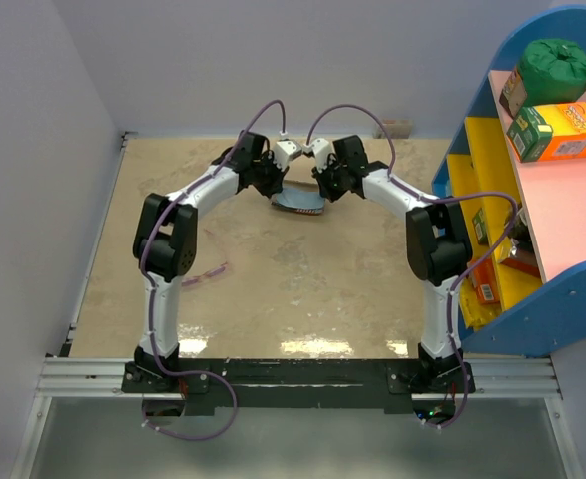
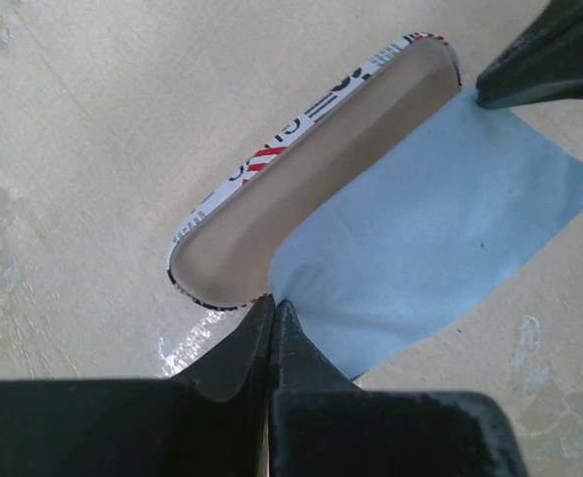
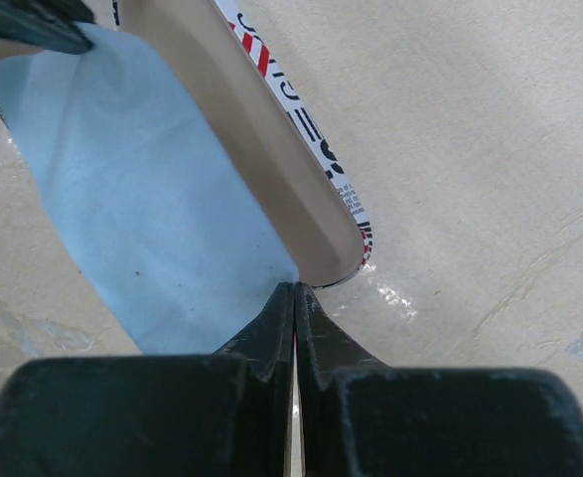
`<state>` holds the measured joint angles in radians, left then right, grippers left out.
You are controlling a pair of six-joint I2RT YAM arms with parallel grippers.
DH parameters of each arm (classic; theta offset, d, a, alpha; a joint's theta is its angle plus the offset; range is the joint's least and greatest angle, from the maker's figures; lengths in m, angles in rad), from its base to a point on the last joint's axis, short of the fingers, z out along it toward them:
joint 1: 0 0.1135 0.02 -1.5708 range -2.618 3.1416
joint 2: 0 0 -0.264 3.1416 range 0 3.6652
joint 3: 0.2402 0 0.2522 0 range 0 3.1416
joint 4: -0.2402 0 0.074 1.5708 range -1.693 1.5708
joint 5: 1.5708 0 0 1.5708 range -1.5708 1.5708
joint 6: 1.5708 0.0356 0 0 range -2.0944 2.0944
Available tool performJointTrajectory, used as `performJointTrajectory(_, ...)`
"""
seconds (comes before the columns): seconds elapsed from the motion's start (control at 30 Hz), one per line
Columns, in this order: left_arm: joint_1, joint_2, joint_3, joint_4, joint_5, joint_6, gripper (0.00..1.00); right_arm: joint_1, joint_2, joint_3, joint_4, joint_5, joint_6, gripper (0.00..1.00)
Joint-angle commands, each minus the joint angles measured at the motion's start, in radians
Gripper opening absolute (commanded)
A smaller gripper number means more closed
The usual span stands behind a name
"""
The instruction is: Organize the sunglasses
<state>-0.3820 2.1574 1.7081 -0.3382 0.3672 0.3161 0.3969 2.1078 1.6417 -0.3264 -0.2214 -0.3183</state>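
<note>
The case (image 2: 301, 189) is lying open at 12 o'clock on the desk (image 1: 302, 289), showing its beige lining, and the blue cloth (image 2: 420, 238) is overlapping its long rim. The left fingers (image 2: 271, 320) are pinching one corner of the cloth, closed tight on the fabric. The right fingers (image 3: 296, 303) are clamping the opposite corner the same way. The sunglasses (image 1: 209, 271) are lying on the desk at 9 o'clock, well apart from the case, beside the left arm (image 1: 168, 239).
</note>
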Motion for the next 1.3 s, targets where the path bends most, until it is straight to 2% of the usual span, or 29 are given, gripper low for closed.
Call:
performJointTrajectory(0.0, -0.005, 0.041, 0.074, 0.005, -0.045, -0.022, 0.0, 0.011, 0.015, 0.049, 0.043, -0.001, -0.011, 0.0)
performJointTrajectory(0.5, -0.005, 0.078, 0.09, 0.014, -0.066, -0.018, 0.0, 0.014, 0.043, 0.05, 0.085, 0.056, -0.018, 0.0)
performJointTrajectory(1.27, -0.006, 0.064, 0.064, 0.082, -0.066, -0.038, 0.0, 0.014, 0.004, -0.023, 0.161, 0.057, -0.002, 0.0)
